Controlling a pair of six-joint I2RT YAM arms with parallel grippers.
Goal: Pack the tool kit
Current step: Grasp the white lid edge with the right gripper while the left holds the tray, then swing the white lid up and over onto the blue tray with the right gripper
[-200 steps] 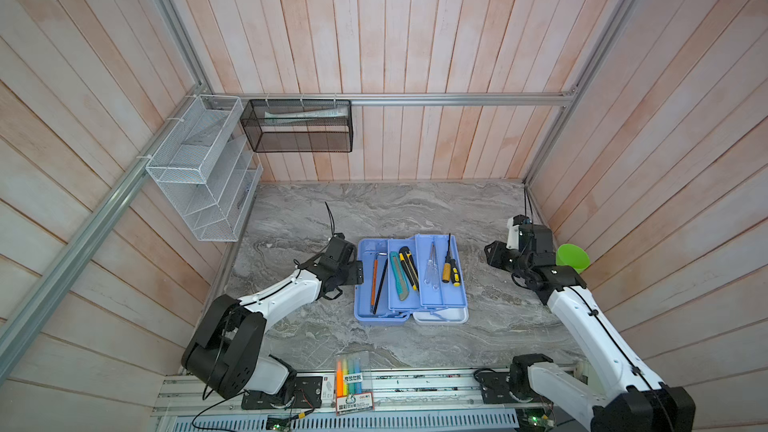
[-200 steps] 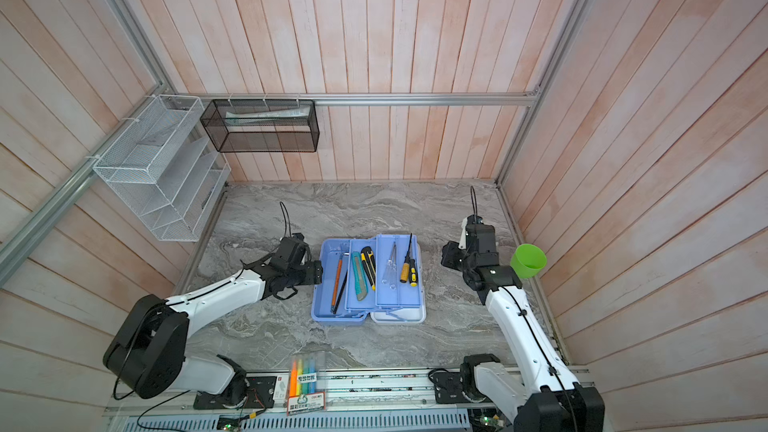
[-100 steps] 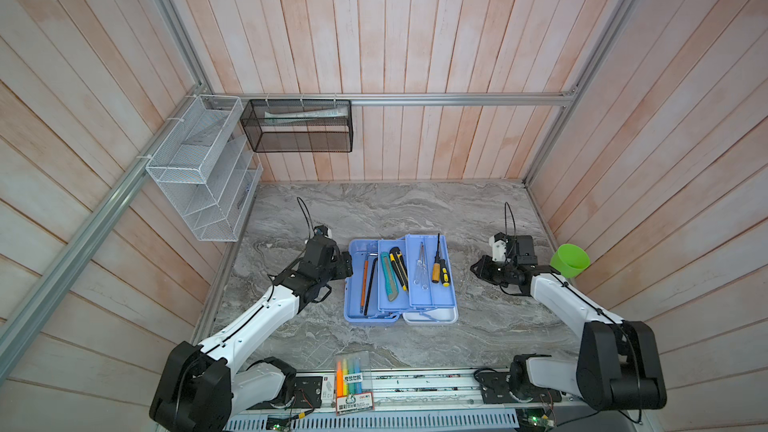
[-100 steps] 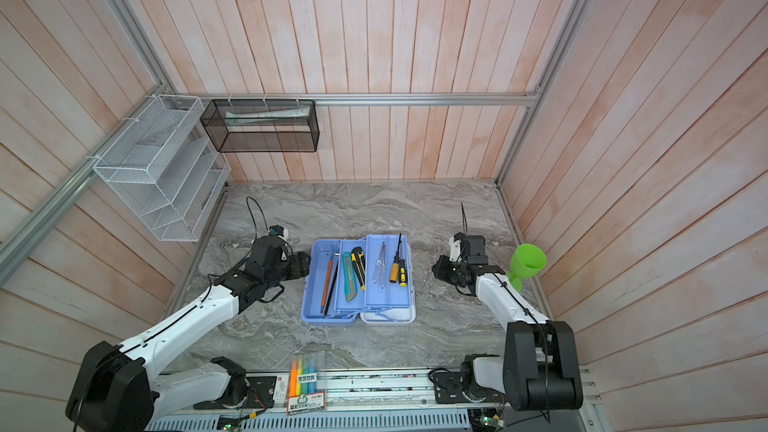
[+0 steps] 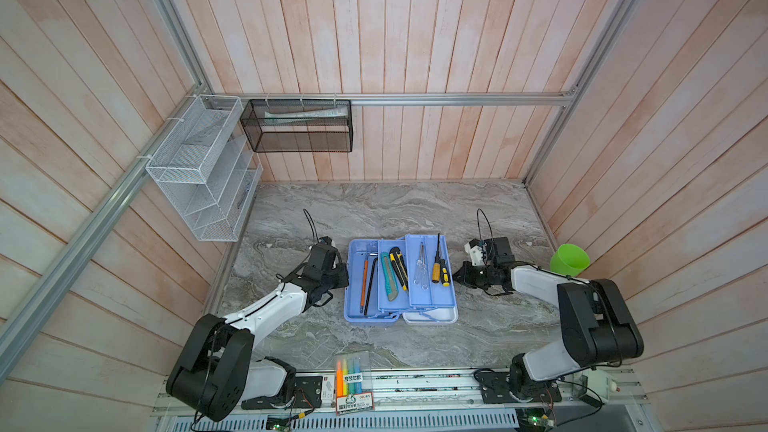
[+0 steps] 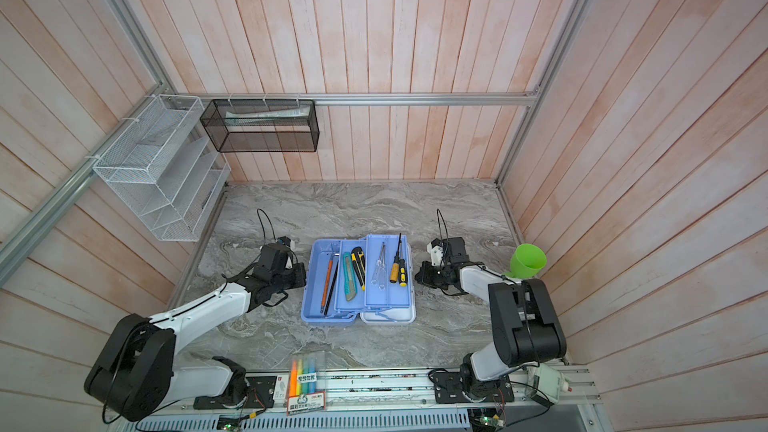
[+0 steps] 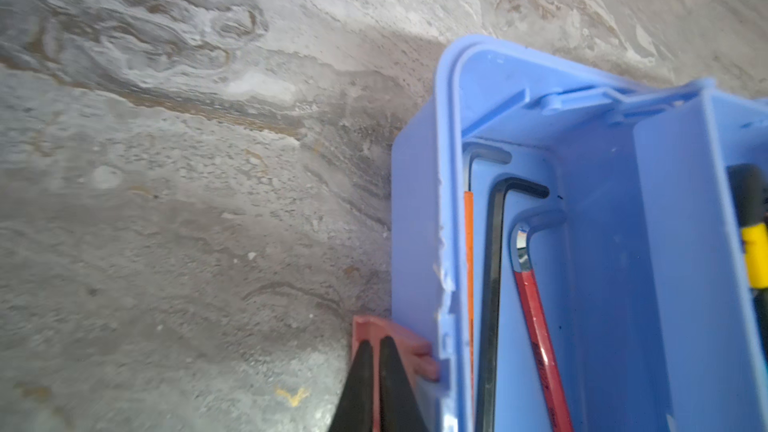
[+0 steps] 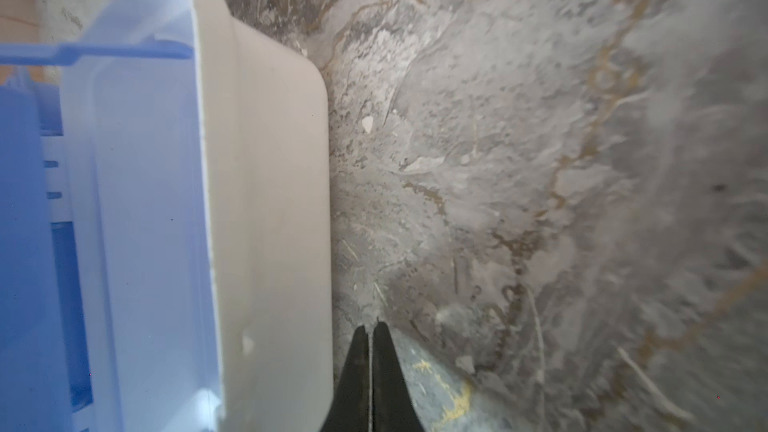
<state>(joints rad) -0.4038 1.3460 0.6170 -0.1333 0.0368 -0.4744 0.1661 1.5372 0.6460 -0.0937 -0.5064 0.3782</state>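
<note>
While the tool kit (image 5: pixel 400 284) lies open mid-bench (image 5: pixel 374 209), its blue base (image 7: pixel 419 222) holds hex keys (image 7: pixel 494 284), the lower tray (image 5: pixel 395 305) two utility knives (image 5: pixel 394 274) and the upper tray (image 5: pixel 432 299) screwdrivers (image 5: pixel 432 270). The white lid (image 8: pixel 270 201) is largely hidden beneath the trays. Both hands have closed since a second ago: the left hand (image 7: pixel 375 340) has its tips at the pink latch (image 7: pixel 409 351), and whether it pinches the latch is unclear, while the right hand (image 8: pixel 370 326) is empty beside the lid.

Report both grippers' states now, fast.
Left gripper: closed, tips at the pink latch; grip on it cannot be told.
Right gripper: closed, empty, beside the white lid.
</note>
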